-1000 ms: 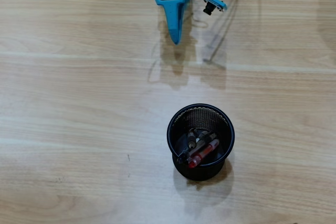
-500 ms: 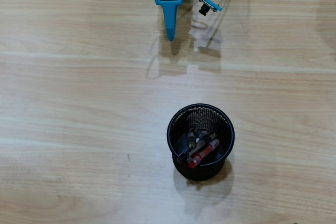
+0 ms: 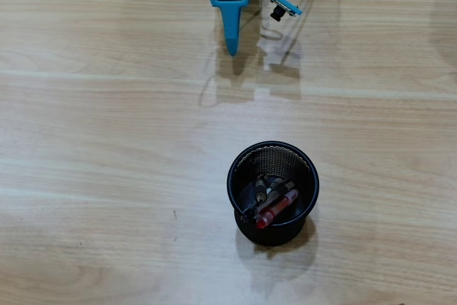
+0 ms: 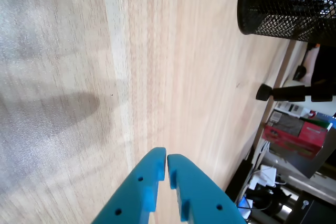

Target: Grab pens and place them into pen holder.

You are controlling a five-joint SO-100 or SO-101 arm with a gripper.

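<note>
A black mesh pen holder (image 3: 273, 192) stands on the wooden table in the overhead view, below the middle. Several pens (image 3: 273, 205) lie inside it, one with a red body. The holder also shows in the wrist view (image 4: 286, 3) at the top right. My blue gripper (image 3: 232, 49) is at the top of the overhead view, well away from the holder, pointing toward it. In the wrist view the gripper (image 4: 167, 155) has its two blue fingers closed together with nothing between them. No loose pen shows on the table.
The wooden table (image 3: 107, 141) fills the overhead view. A small black camera on a blue bracket (image 3: 280, 9) hangs beside the gripper. The table's edge (image 4: 273, 98) and clutter beyond it show at the right of the wrist view.
</note>
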